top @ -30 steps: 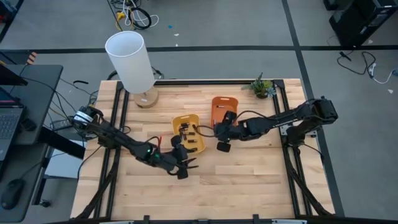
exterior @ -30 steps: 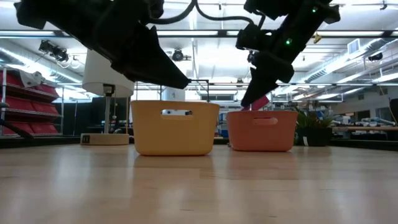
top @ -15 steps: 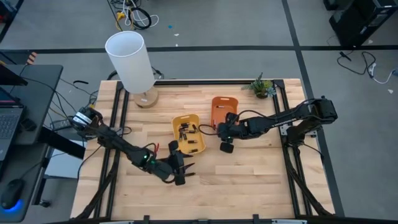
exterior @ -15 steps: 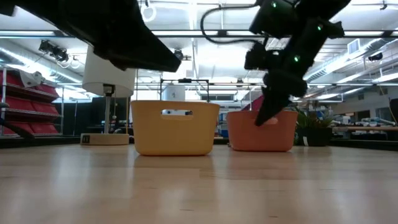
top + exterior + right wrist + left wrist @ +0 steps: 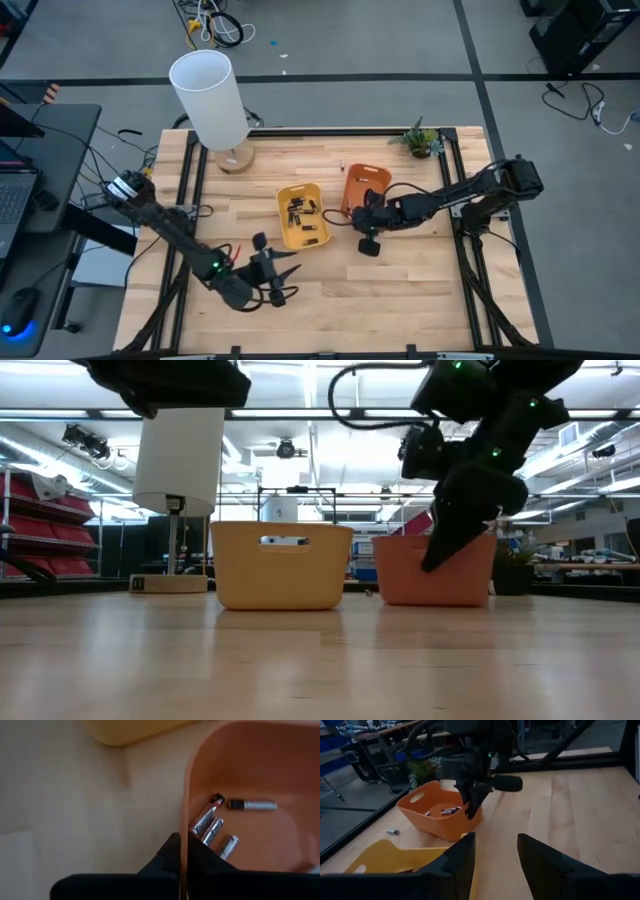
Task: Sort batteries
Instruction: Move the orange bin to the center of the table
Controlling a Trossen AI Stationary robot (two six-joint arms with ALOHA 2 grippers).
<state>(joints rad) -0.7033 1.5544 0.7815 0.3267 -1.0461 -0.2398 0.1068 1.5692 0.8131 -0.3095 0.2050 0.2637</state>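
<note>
A yellow tray [image 5: 303, 215] holds several dark batteries [image 5: 299, 208]. To its right the orange tray [image 5: 366, 186] stands askew on the table, with several silvery batteries [image 5: 211, 826] on its floor. My right gripper [image 5: 183, 851] is shut on this tray's wall. One more battery [image 5: 393, 832] lies on the table beyond the orange tray. My left gripper [image 5: 495, 851] hovers open over the near part of the table [image 5: 275, 275], pointing toward both trays and holding nothing. My right gripper pinches the orange tray's near wall [image 5: 184, 822] at its rim. One finger [image 5: 167, 851] is outside the tray and the other is inside. The fingers slant down from the table's right side. The tray's base rests on the table.
A lamp with a white shade [image 5: 208, 92] stands at the far left, a small plant [image 5: 421, 138] at the far right corner. Black frame rails [image 5: 468, 250] run along the table's sides. Bare wood [image 5: 400, 290] lies near the front edge.
My right gripper has come down on the orange tray's wall and shut on it. The tray has slid a little toward the table's near right corner and turned askew. My left arm has drawn back toward the near left corner, its fingers staying open.
</note>
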